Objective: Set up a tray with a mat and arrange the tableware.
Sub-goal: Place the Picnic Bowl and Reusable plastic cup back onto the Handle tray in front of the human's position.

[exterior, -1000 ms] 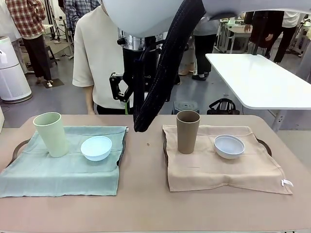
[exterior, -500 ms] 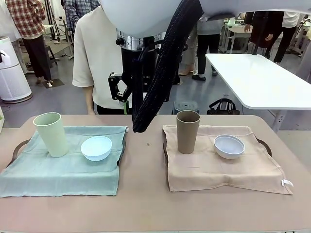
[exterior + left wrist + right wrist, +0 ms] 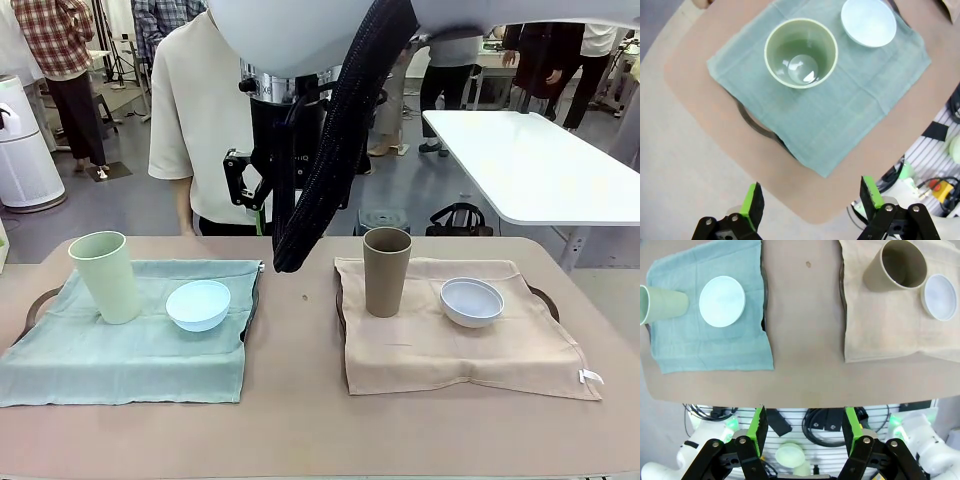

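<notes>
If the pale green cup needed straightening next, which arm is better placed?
Left, probably. Its open gripper looks down at the pale green cup on the green mat; the right gripper, also open, hangs over the table's near edge between both mats.

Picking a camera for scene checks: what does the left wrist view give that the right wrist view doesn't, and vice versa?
Left wrist alone: the inside bottom of the pale green cup, seen straight down, a dark tray rim peeking from under the green mat, and the left gripper, open.

Right wrist alone: the brown cup and bluish-white bowl on the beige mat, and the right gripper, open and holding nothing.

Both: the green mat, the pale green cup, the light blue bowl and the table.
</notes>
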`<state>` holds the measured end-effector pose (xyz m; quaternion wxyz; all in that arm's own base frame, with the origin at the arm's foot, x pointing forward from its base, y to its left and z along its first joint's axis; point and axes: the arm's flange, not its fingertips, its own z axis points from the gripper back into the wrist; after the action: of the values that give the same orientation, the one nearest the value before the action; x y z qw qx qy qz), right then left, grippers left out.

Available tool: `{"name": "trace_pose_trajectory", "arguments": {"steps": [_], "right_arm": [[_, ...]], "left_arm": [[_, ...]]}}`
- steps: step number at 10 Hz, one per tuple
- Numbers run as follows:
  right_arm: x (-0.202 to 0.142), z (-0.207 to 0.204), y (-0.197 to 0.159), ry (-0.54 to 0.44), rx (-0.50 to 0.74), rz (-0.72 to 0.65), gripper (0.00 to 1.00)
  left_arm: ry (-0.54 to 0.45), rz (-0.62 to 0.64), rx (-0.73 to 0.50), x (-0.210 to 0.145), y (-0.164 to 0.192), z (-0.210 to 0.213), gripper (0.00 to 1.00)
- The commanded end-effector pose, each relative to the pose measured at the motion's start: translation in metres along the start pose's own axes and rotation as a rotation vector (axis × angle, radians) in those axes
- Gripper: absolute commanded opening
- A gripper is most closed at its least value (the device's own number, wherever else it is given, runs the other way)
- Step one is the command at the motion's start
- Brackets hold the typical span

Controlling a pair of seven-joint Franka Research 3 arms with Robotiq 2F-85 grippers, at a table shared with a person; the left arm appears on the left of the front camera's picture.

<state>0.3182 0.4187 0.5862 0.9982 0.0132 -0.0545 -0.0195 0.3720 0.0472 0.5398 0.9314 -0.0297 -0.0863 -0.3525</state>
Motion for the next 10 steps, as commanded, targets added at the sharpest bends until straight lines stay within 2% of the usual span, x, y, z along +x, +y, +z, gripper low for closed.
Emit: {"name": "trace_pose_trajectory", "arguments": {"steps": [1, 5, 6, 7, 8, 10], "right_arm": [[0.0, -0.001, 0.0, -0.002, -0.002, 0.004, 0.77], [0.0, 0.0, 0.0, 0.0, 0.0, 0.0, 0.77], [-0.002, -0.016, -0.022, 0.031, -0.01, -0.034, 0.77], [-0.01, -0.026, -0.042, 0.05, 0.005, -0.063, 0.77], [-0.028, -0.028, -0.068, 0.049, 0.044, -0.069, 0.77], [-0.053, -0.025, -0.134, 0.01, 0.099, -0.086, 0.77]], "left_arm": [[0.006, 0.013, 0.02, -0.001, -0.004, -0.002, 1.0], [0.0, 0.0, 0.0, 0.0, 0.0, 0.0, 1.0], [0.039, 0.041, -0.047, -0.002, -0.005, -0.009, 1.0], [0.092, 0.096, -0.151, -0.007, -0.011, -0.018, 1.0], [0.143, 0.144, -0.179, -0.021, -0.023, -0.021, 1.0], [0.125, 0.201, -0.153, -0.032, -0.034, -0.021, 1.0]]}}
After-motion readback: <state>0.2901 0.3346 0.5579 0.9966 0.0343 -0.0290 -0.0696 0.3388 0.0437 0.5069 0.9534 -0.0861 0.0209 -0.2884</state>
